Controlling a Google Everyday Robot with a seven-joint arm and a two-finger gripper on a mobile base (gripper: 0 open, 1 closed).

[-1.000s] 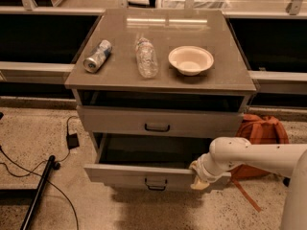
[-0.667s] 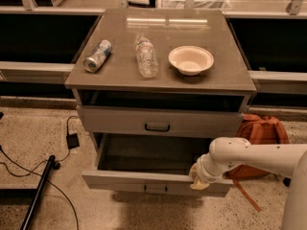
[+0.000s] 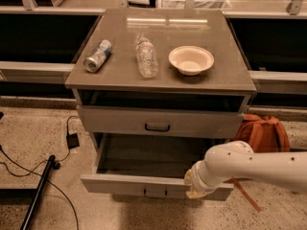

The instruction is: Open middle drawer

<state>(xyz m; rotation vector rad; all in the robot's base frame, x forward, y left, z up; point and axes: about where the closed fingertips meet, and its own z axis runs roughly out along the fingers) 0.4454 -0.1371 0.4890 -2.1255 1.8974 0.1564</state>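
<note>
In the camera view my tool (image 3: 195, 187) sits at the front lip of the middle drawer (image 3: 115, 185), right of its handle (image 3: 156, 193). Whether it is clamped I cannot tell. The drawer juts out below the top drawer (image 3: 110, 121). Pulling off-centre could skew and jam it, or my tool could slip off. The bench (image 3: 230, 75) carries one can (image 3: 98, 55), one bottle (image 3: 147, 57) and one bowl (image 3: 191, 60).

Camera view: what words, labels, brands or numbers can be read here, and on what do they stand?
No text can be read.
Can, lying on the cabinet top: its label has markings, too blurred to read.
Bottle, lying beside it: no legible label.
Bowl: plain, no text.
Middle drawer, pulled out, and the gripper at the right part of its front: no markings visible.
</note>
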